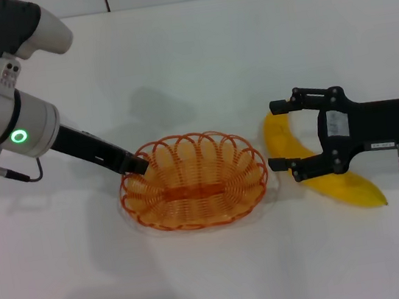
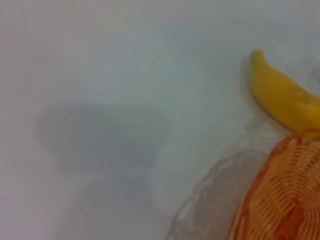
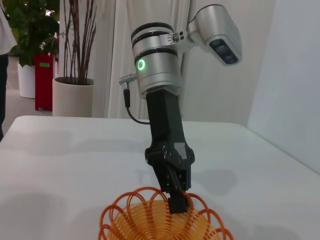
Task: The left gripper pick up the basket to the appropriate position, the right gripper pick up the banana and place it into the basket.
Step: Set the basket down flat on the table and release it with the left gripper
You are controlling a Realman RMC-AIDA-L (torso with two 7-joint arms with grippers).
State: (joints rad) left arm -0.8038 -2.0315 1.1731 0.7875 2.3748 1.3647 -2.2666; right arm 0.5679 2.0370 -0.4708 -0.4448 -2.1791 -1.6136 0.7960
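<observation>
On the white table (image 1: 218,281), the left gripper (image 1: 139,165) pinches the left rim of the orange basket (image 1: 193,181) at the centre, while to its right the right gripper (image 1: 280,133) hovers spread wide over the banana (image 1: 328,176) lying there.

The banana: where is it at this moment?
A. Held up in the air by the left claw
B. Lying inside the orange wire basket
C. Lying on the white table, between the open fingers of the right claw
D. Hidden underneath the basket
C. The banana lies on the table beside the empty basket, with the open right gripper straddling it; the left gripper is at the basket's rim instead.
</observation>
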